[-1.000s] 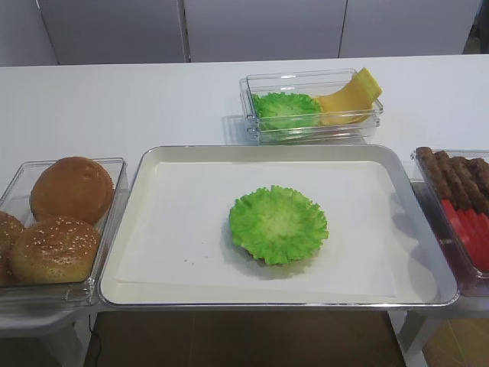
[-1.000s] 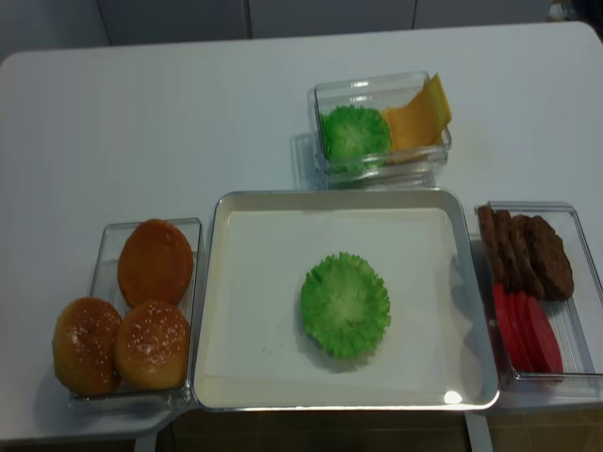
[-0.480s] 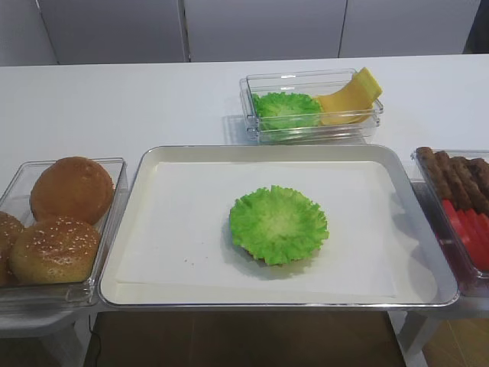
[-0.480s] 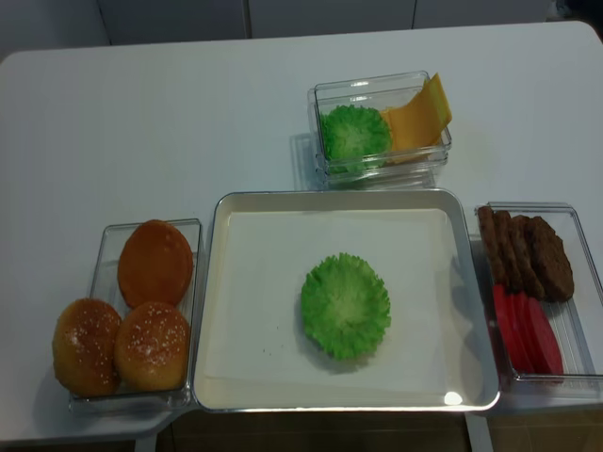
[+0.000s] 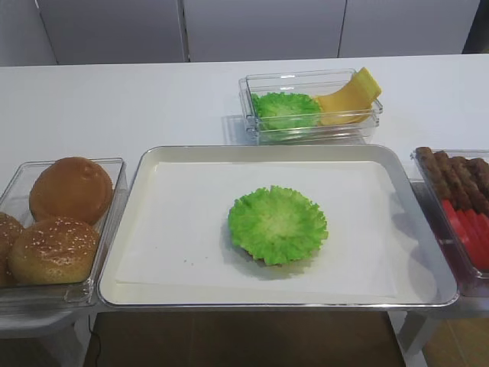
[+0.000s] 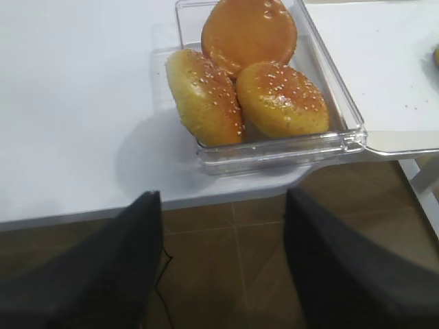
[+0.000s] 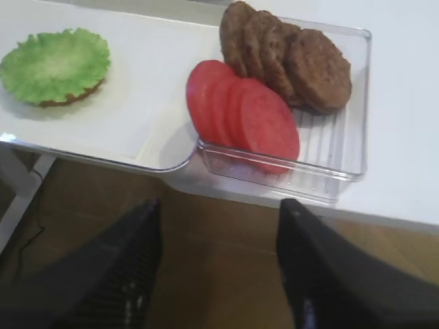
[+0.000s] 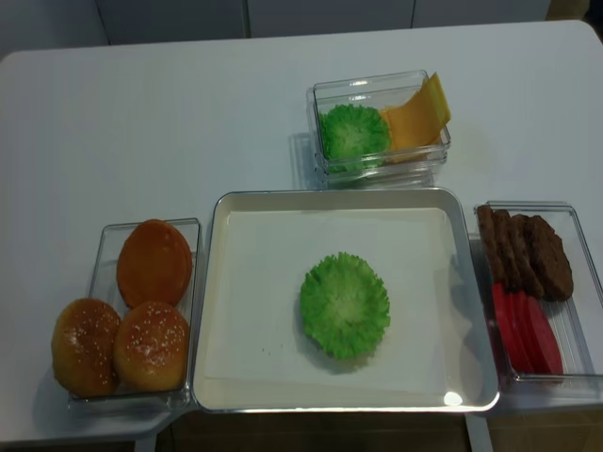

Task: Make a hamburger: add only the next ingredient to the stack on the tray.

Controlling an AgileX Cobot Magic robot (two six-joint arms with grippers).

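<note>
A bright green ruffled lettuce leaf (image 5: 277,224) (image 8: 345,304) lies flat on the stack in the middle of the silver tray (image 5: 275,149) (image 8: 330,195). It covers the bun bottom almost wholly; only a brown sliver of the bun's rim (image 7: 68,98) shows under the leaf (image 7: 55,65) in the right wrist view. My right gripper (image 7: 219,205) hangs open and empty over the floor, just past the table's front edge near the tray's right corner. My left gripper (image 6: 223,195) is also open and empty, off the table's edge in front of the bun tub. Neither arm shows in the high views.
A clear tub (image 5: 313,130) behind the tray holds another lettuce leaf (image 5: 286,109) and a yellow cheese slice (image 5: 348,98). Left of the tray, a tub holds domed buns (image 5: 61,214) (image 6: 281,96). The tub to the right holds brown patties (image 7: 302,62) and tomato slices (image 7: 250,116).
</note>
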